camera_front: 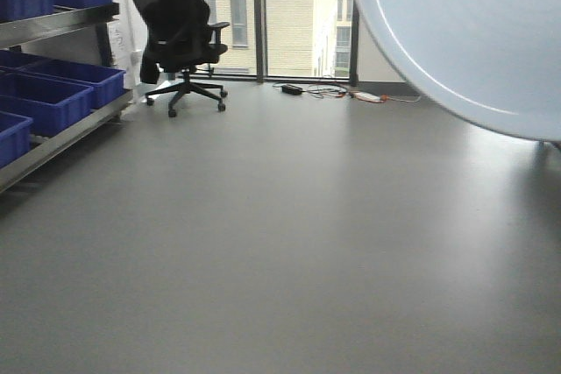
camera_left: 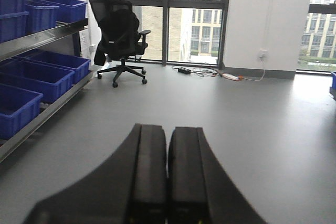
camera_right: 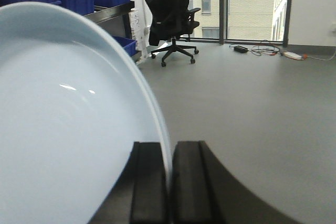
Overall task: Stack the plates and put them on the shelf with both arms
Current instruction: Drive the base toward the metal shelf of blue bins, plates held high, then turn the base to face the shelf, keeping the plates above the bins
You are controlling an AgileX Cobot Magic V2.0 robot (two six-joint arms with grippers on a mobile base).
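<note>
Pale blue plate (camera_right: 68, 119) hangs edge-on in our right gripper (camera_right: 169, 153), pinched by its thin rim; our left gripper (camera_left: 168, 132) is closed on nothing. Shelf (camera_left: 44, 36) sits left. With so narrow a hold we risk it swinging or slipping

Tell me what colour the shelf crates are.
Blue; the crates show best in the left wrist view.
</note>
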